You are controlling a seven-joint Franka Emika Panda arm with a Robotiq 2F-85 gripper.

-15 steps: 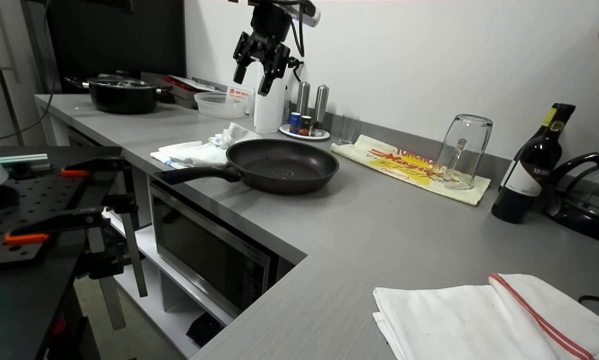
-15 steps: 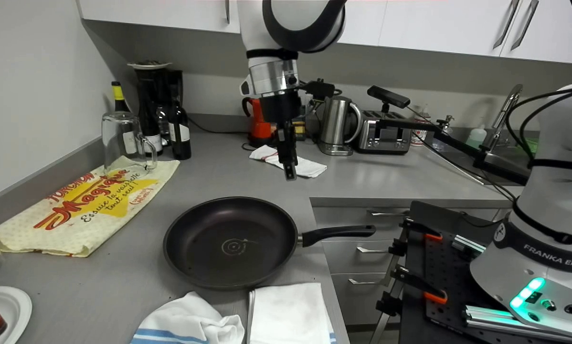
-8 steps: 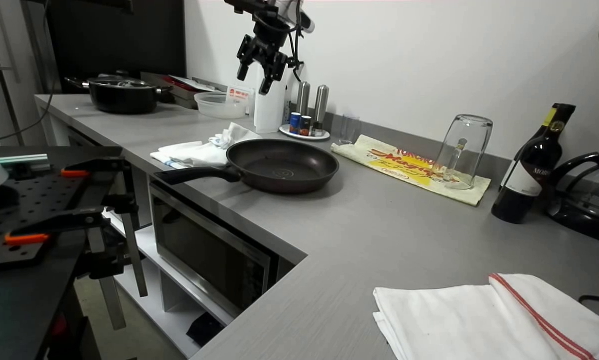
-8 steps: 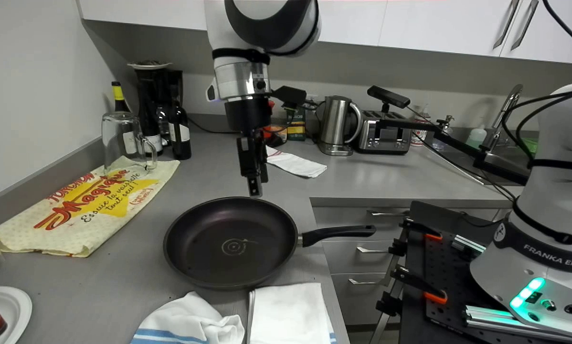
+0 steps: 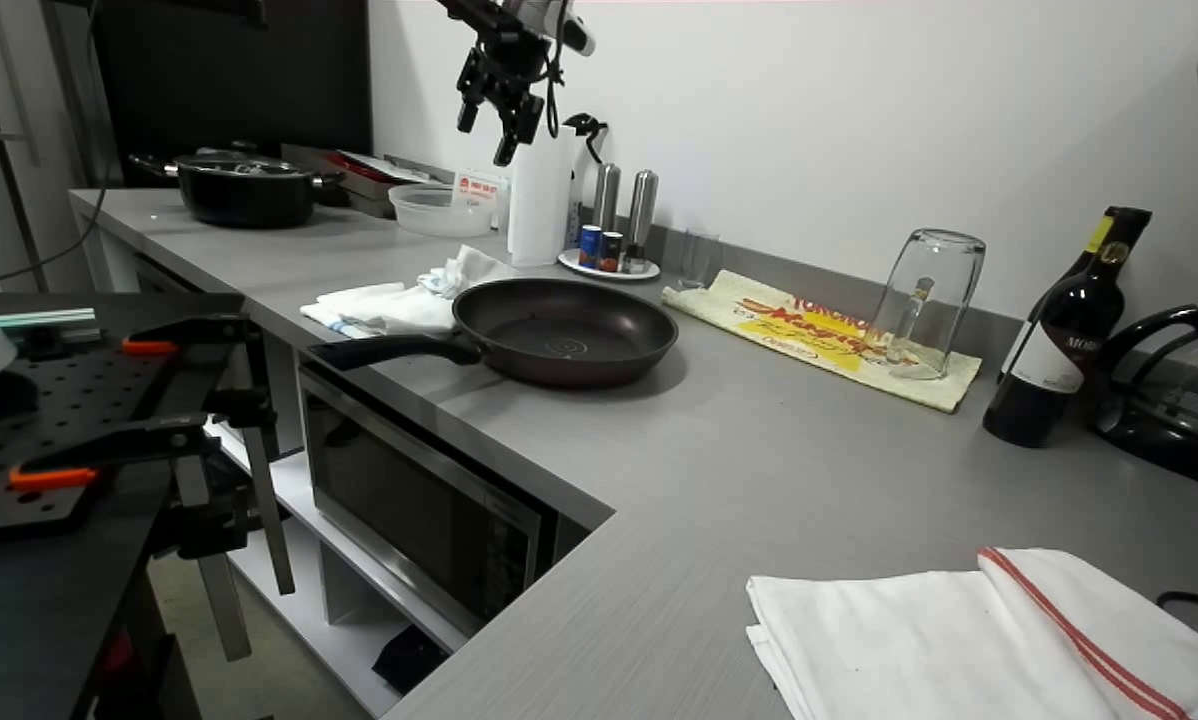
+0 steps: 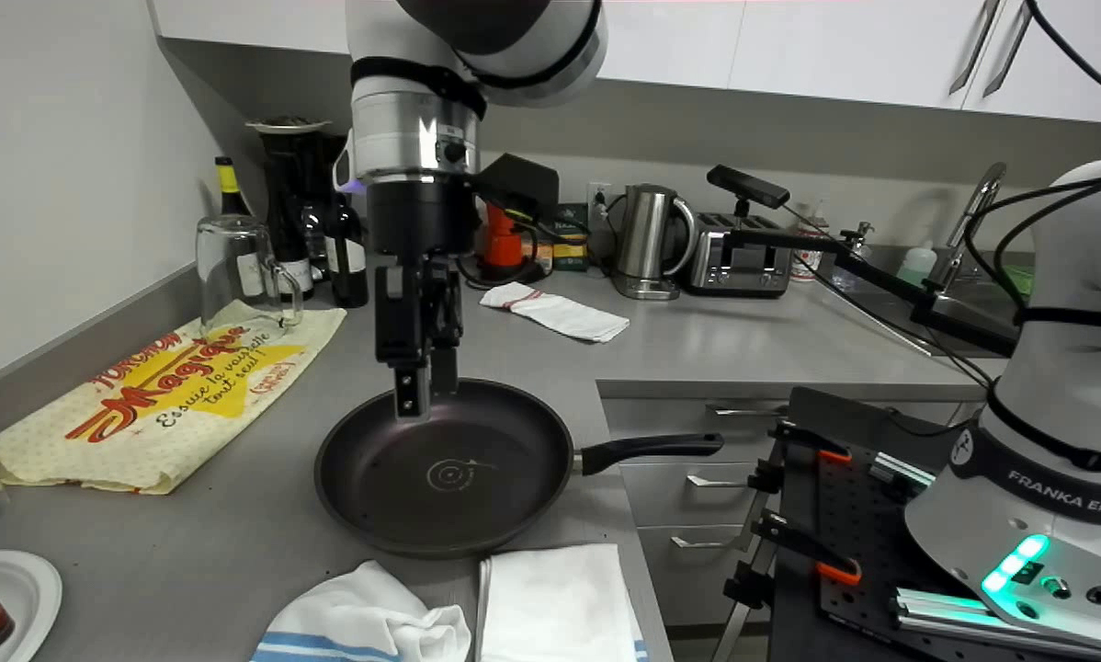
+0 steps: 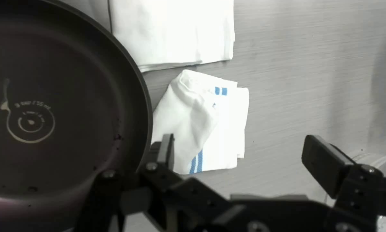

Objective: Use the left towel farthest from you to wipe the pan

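Note:
The dark frying pan [image 5: 564, 345] sits on the grey counter, and it also shows in an exterior view [image 6: 459, 519] and the wrist view [image 7: 67, 83]. Beside it lie a crumpled white towel with blue stripes [image 6: 362, 616] and a flat folded white towel [image 6: 555, 602]; the wrist view shows the crumpled one [image 7: 188, 122] and the folded one [image 7: 173, 32]. A red-striped white towel [image 5: 939, 640] lies apart on the counter. My gripper [image 6: 428, 393] is open and empty, raised above the counter. In the wrist view, my gripper [image 7: 239, 149] has one finger overlapping the crumpled towel and pan rim.
A yellow printed cloth [image 6: 174, 405] bears an upturned glass mug [image 6: 243, 276] by the wall. Wine bottles [image 6: 346, 257] stand behind. A white plate [image 5: 609, 268] with small cans and a paper roll [image 5: 541, 205] stand along the wall. A black pot [image 5: 249, 190] is farther off.
My open gripper has moved from beyond the pan to above it, towards the blue-striped and folded towels. The pan and towels have not moved.

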